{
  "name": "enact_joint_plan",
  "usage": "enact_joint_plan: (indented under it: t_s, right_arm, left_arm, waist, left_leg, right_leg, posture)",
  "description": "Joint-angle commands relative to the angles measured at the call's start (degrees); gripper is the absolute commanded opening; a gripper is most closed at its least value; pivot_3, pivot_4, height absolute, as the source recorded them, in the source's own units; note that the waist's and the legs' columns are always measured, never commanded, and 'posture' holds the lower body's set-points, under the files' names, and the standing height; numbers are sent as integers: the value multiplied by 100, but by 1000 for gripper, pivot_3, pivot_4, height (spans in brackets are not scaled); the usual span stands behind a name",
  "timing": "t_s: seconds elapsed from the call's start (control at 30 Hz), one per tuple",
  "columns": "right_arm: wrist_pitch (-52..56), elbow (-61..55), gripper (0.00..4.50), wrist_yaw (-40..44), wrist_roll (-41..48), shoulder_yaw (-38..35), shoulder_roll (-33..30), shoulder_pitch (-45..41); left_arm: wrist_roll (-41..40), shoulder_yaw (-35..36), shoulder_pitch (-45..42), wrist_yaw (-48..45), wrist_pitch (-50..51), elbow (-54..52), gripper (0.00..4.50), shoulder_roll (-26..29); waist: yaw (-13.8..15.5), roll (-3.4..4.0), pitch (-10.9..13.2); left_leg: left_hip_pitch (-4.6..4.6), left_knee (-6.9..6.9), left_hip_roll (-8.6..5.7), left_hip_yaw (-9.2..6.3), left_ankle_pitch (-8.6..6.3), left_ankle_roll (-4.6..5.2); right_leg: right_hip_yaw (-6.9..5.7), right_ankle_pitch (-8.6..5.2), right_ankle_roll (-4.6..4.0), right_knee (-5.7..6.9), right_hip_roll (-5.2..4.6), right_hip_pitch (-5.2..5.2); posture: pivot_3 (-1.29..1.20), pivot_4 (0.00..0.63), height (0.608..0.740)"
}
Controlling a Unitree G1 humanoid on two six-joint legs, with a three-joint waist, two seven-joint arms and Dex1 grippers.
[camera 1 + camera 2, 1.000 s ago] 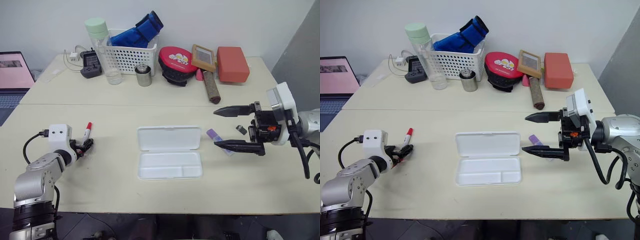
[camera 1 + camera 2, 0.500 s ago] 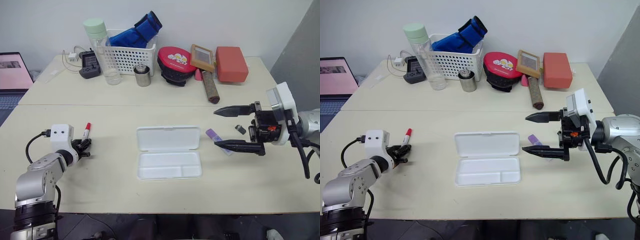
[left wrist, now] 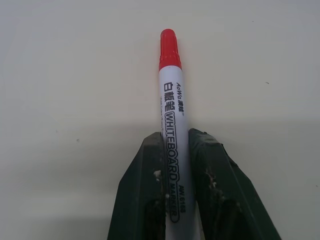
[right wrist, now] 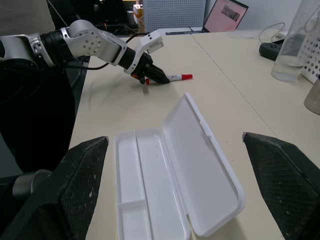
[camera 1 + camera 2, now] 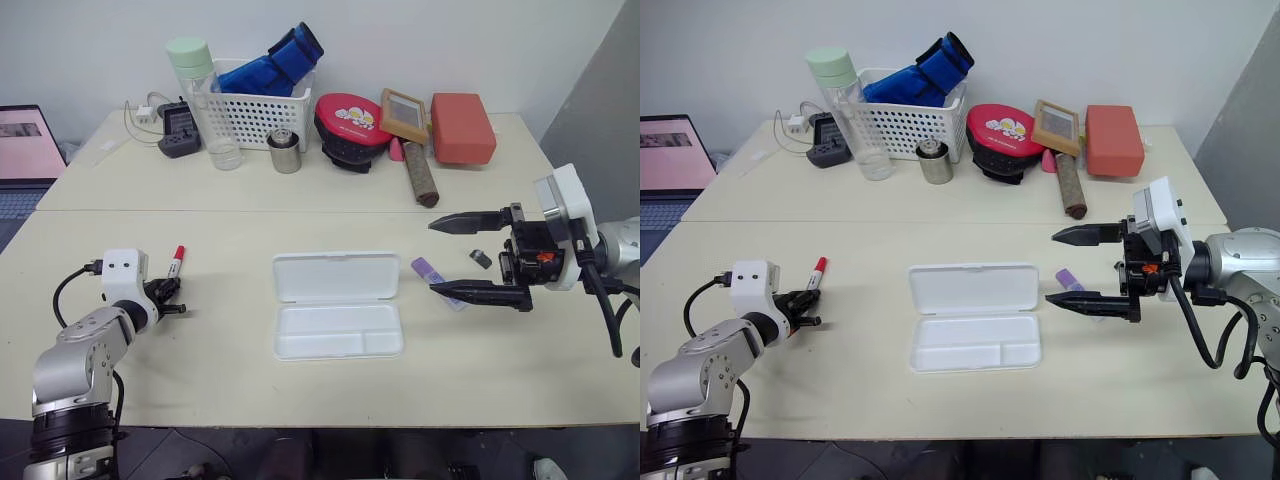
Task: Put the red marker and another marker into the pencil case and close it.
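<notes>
Between the left tool's (image 3: 175,187) fingers, the red marker's (image 3: 171,120) tail hides.

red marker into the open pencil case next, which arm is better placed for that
Left. The left gripper is closed around the red marker, with the open pencil case beside it on the table. The right gripper hangs open on the case's far side, near the purple marker.

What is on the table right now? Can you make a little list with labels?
left hand: closed on the red marker, which lies on the table
right hand: open, holding nothing
pencil case: open, nothing inside
purple marker: on the table beside the case, below the right hand
</notes>
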Motion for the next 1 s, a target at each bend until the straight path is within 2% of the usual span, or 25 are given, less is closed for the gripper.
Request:
enact_joint_plan:
  t_s: [0.03, 0.23, 0.3, 0.4, 0.5, 0.73, 0.8, 0.87, 1.0]
  right_arm:
    - [-102, -73, 4500, -91, -18, -219, 19, -90]
    - [66, -123, 4500, -102, 368, -601, -72, -62]
    - [115, -157, 4500, -38, 456, -763, -150, 17]
    - [169, -264, 4500, -30, 590, -1012, -229, 189]
    - [182, -364, 4500, -134, 663, -1249, -236, 374]
    - [254, -808, 4500, -314, 737, -1730, -264, 1022]
    - [268, -998, 4500, -365, 624, -1835, -281, 1386]
    - [258, -1117, 4500, -415, 573, -1886, -286, 1589]
    - [234, -1377, 4500, -596, 424, -1933, -257, 2004]
  left_arm:
    - [30, 60, 30, -26, -57, 28, 449, -21]
    - [-438, 45, -263, -902, -505, -1015, 448, 230]
    - [-912, 45, -448, -1512, -572, -1693, 448, 411]
    - [-1626, -221, -868, -2280, -259, -2451, 448, 736]
    - [-1840, -838, -1188, -3012, -74, -2744, 448, 1168]
    - [-1536, -2413, -2138, -4285, -135, -2638, 448, 1586]
    - [-1153, -2931, -2362, -4496, -388, -2295, 448, 1446]
    - [-971, -3164, -2473, -4590, -520, -2065, 448, 1325]
    - [-54, -4041, -2521, -4786, -1069, -1397, 448, 1122]
  waist:
    - [0, 0, 0]
    - [6, -7, 3]
    - [19, -9, 4]
    - [35, -10, 5]
    - [5, -2, 1]
    - [-71, 0, 3]
    - [-56, 0, 3]
    - [-42, 0, 3]
    - [-77, -2, 7]
  left_leg:
    - [0, 0, 0, 0, 0, 0]
    - [-18, 3, 0, -4, 0, -1]
    - [-34, 6, -1, -10, 3, -5]
    - [-46, 4, -2, -12, 14, -25]
    - [-40, 1, -4, 4, 13, -23]
    - [-31, 1, 9, 7, 3, -1]
    - [-30, 1, 6, 7, 3, -1]
    - [-28, 1, -2, 12, 3, 0]
    - [-25, 3, 0, 11, 3, 1]
  right_leg:
    - [0, 0, 0, 0, 0, 0]
    - [0, 0, 0, -1, 0, -11]
    - [0, 1, -1, -2, -1, -22]
    - [-1, 2, -2, -7, -3, -29]
    - [-1, 1, -1, -10, -2, -27]
    - [-5, 1, -1, 6, 24, -25]
    - [-6, 1, -1, 4, 32, -22]
    - [-1, 1, -1, 3, 29, -19]
    - [-2, 1, 0, 3, 28, -18]
  posture:
    - [0, 150, 740]
    - [0, 150, 740]
    - [0, 150, 740]
    - [0, 150, 740]
    - [0, 150, 740]
    - [0, 150, 740]
    - [0, 150, 740]
    - [0, 150, 740]
    - [0, 150, 740]
